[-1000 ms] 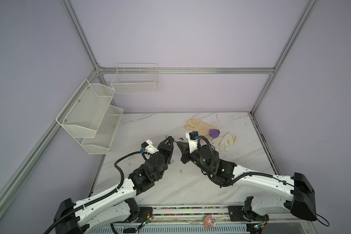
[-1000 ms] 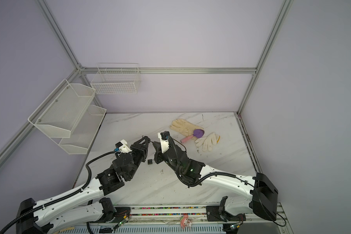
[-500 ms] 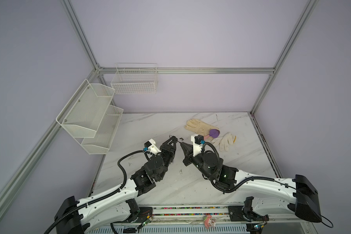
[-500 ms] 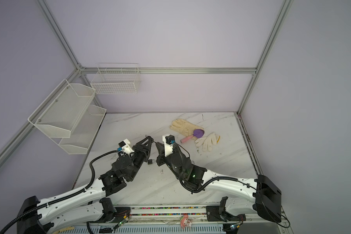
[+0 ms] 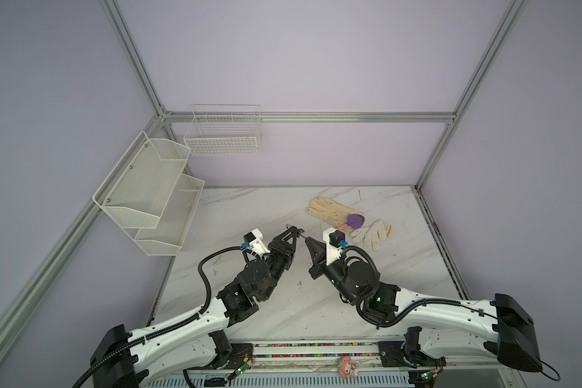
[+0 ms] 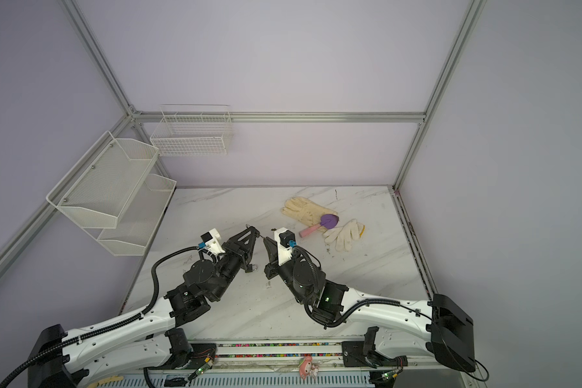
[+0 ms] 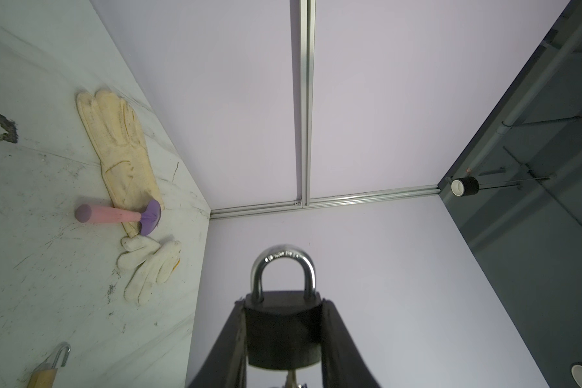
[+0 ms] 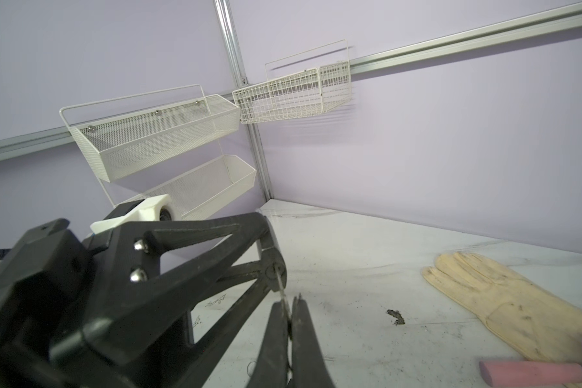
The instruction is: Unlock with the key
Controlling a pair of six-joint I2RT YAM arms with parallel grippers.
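Clamping the black padlock (image 7: 283, 332) by its two side edges, the left claw (image 5: 293, 231) stands narrowly apart, with the steel shackle (image 7: 283, 258) projecting beyond its tips. The right claw (image 8: 287, 302) is fully closed on the key (image 8: 282, 290); the blade extends from its tips to the keyway (image 8: 276, 268) in the padlock's underside. Both claws meet tip to tip above the table (image 5: 266, 208). A cream glove (image 5: 330, 210), a purple-headed tool (image 5: 354, 220) and a white glove (image 5: 372, 233) lie just beyond the right claw. A brass padlock (image 7: 47, 369) lies on the table near the left claw.
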